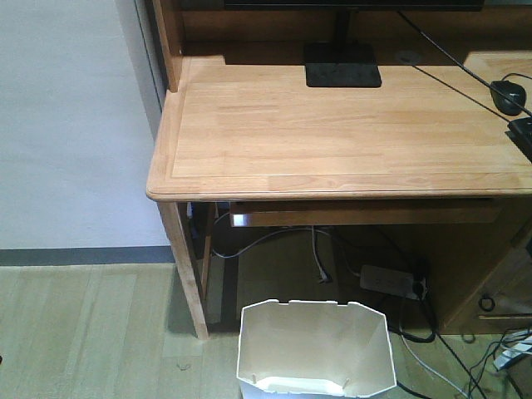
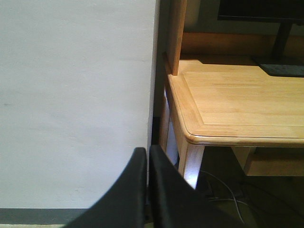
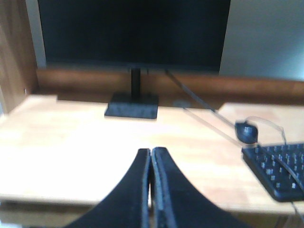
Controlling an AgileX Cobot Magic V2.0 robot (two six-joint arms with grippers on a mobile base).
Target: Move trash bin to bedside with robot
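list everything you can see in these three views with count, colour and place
trash bin: 1, white with cream inside, on the floor in front of the desk, nothing gripping it
desk: 1, light wood, against the wall
monitor: 1, black, on its stand at the back of the desk
mouse: 1, black, right side of the desk top
keyboard: 1, black, right edge of the desk top
power strip: 1, pale, on the floor under the desk
cables: several, black and white, under the desk
wall: 1, white with a dark baseboard, left of the desk
floor: light wood planks
left gripper: 1, black, shut, facing the wall beside the desk corner
right gripper: 1, black, shut, facing the desk top
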